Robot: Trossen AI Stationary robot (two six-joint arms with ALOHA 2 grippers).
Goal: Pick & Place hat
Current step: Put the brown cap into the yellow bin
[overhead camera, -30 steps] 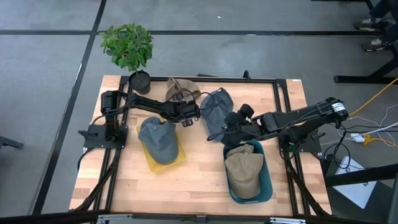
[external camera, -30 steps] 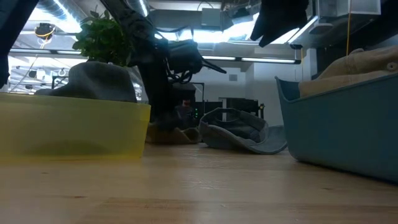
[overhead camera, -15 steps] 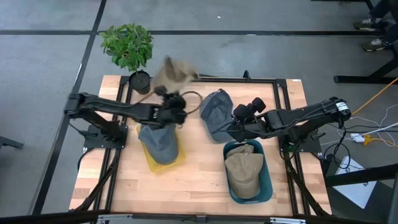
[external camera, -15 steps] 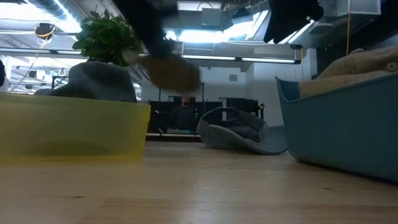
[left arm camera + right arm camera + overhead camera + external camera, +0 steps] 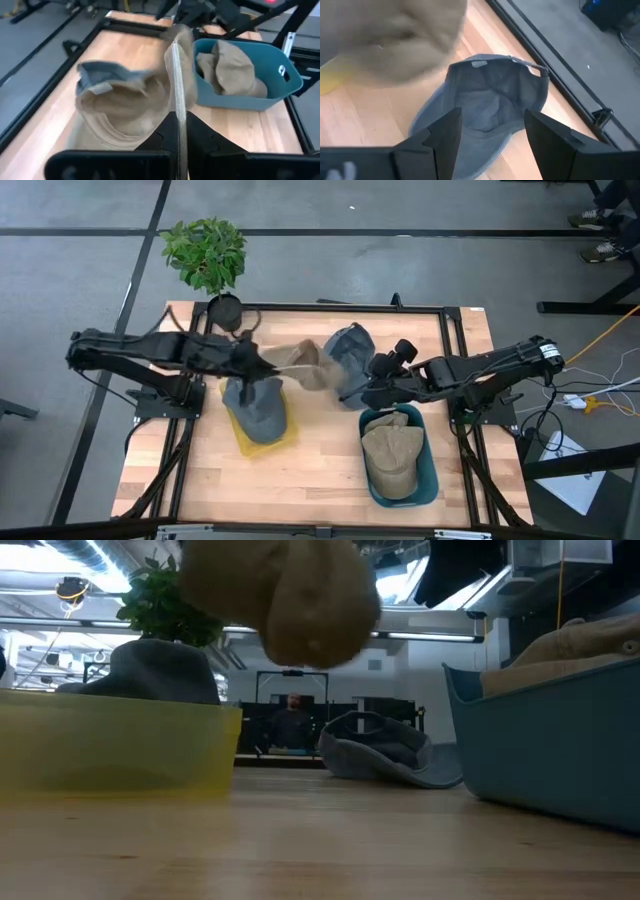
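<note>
My left gripper [image 5: 258, 361] is shut on a tan hat [image 5: 301, 366], which hangs in the air over the table's middle and fills the top of the low view [image 5: 285, 595]. My right gripper [image 5: 367, 387] is open and hovers over a grey-blue cap [image 5: 346, 352] that lies upside down on the wood, its hollow facing up [image 5: 490, 107]; the fingers stand on either side above it without touching. A yellow bin [image 5: 245, 440] holds a grey hat [image 5: 256, 404]. A teal bin [image 5: 425, 480] holds another tan hat [image 5: 392, 455]. My left gripper pinches the tan hat by a thin edge of its brim [image 5: 178, 107] between the two fingers. The fingers come level from the table's left side. The hat is lifted clear of the table and spreads out beyond the fingertips, its crown sagging to one side.
A potted plant [image 5: 207, 255] stands at the far left corner. Black frame rails [image 5: 450, 350] run along the table's sides. Bare wood [image 5: 320, 470] lies between the two bins toward the near edge. A person shows in the room beyond the table [image 5: 291, 725].
My left gripper has raised the tan hat off the table's far side and drawn back toward the left edge. The hat has come clear of the wood and swung round, hanging now over the table's middle.
</note>
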